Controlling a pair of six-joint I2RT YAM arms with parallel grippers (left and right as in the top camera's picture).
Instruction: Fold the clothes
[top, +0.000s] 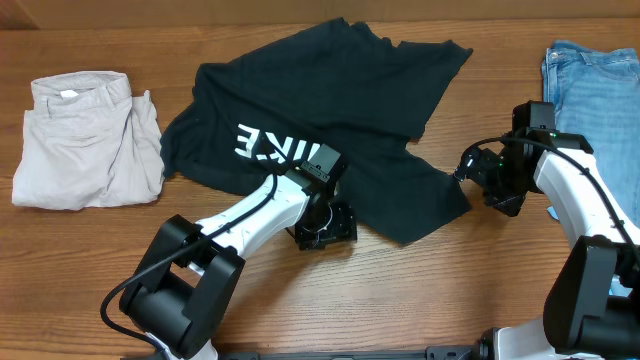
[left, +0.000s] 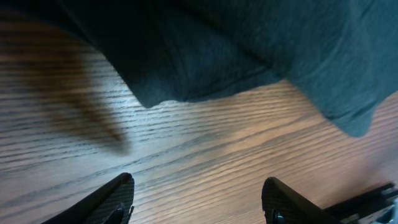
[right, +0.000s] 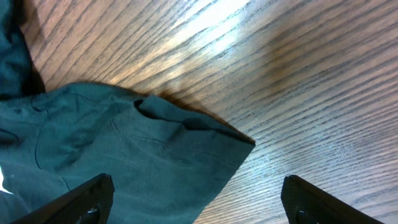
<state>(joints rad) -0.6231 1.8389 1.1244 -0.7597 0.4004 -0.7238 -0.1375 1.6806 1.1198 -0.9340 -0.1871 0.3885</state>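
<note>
Table (top: 420, 290) wooden, brown. Black shirt (top: 330, 90) crumpled, spread out at table's middle, white letters showing near left side. Beige trousers (top: 85, 140) far left. Blue jeans (top: 590, 90) far right. Left gripper (top: 322, 228) at shirt's near edge, jaws wide apart, only wood between. Right gripper (top: 478, 172) by shirt's right corner, jaws wide apart, cloth corner under them, holding nothing.
</note>
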